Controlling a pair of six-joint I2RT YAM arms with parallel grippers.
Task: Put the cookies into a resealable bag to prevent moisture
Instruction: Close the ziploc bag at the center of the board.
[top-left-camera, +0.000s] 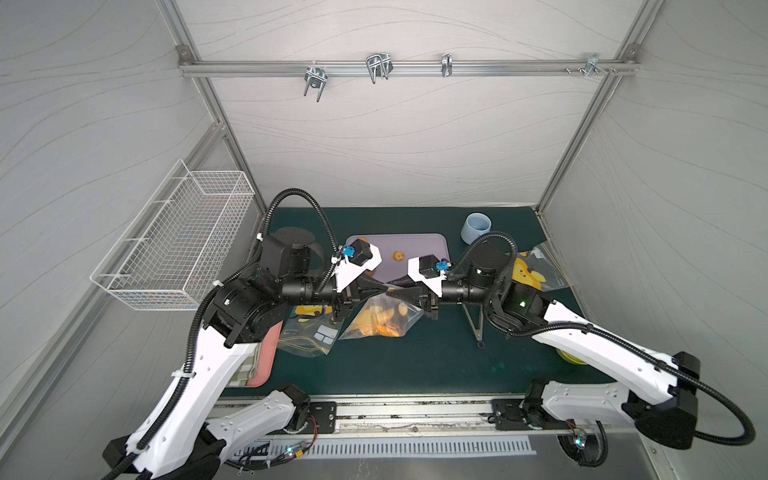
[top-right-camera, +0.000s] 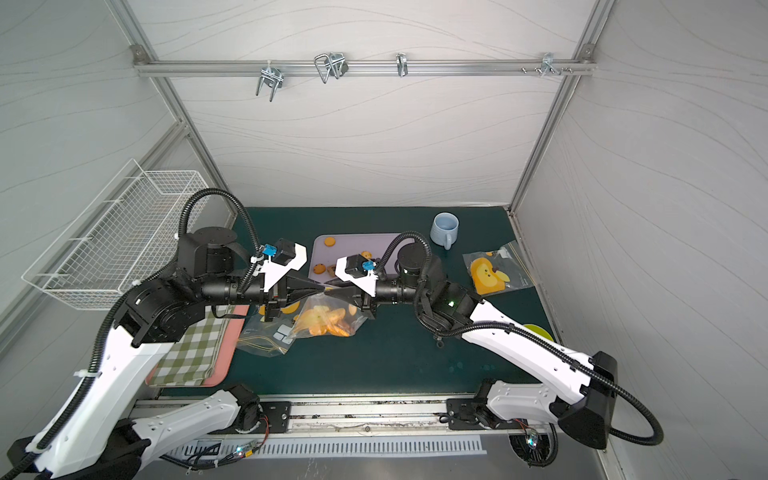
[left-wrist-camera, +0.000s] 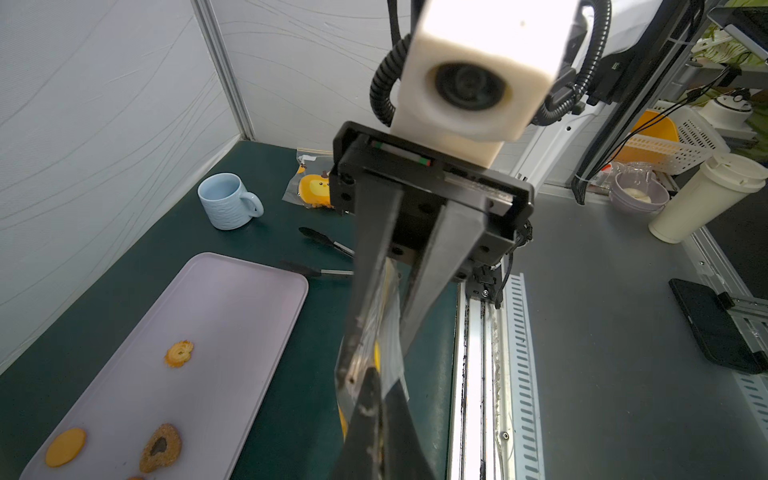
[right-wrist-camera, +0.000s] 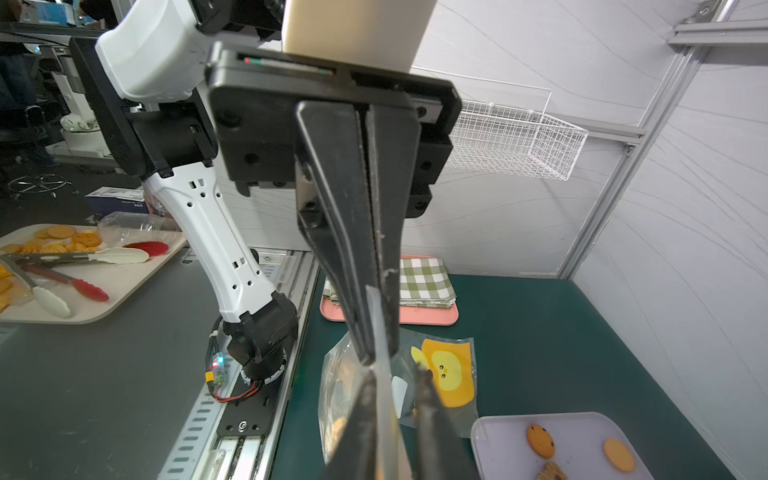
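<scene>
A clear resealable bag (top-left-camera: 380, 318) (top-right-camera: 328, 320) hangs over the green mat with orange cookies (top-left-camera: 380, 328) inside. My left gripper (top-left-camera: 385, 287) (left-wrist-camera: 376, 376) is shut on the bag's top edge. My right gripper (top-left-camera: 390, 292) (right-wrist-camera: 395, 372) meets it tip to tip, and its jaws stand slightly apart around that same edge. The strip lies against one finger (right-wrist-camera: 365, 399). More cookies (top-right-camera: 330, 242) (left-wrist-camera: 179, 353) (right-wrist-camera: 540, 440), including a brown one (left-wrist-camera: 161, 446), lie on the lavender tray (top-left-camera: 424, 249) (left-wrist-camera: 232, 316) behind the grippers.
A blue mug (top-left-camera: 476, 227) stands at the back right. Spare printed bags lie under the left wrist (top-left-camera: 307, 330) and at the far right (top-right-camera: 496, 270). Black tongs (top-left-camera: 473, 320) lie under the right arm. A pink tray with checked cloth (top-right-camera: 195, 345) sits front left.
</scene>
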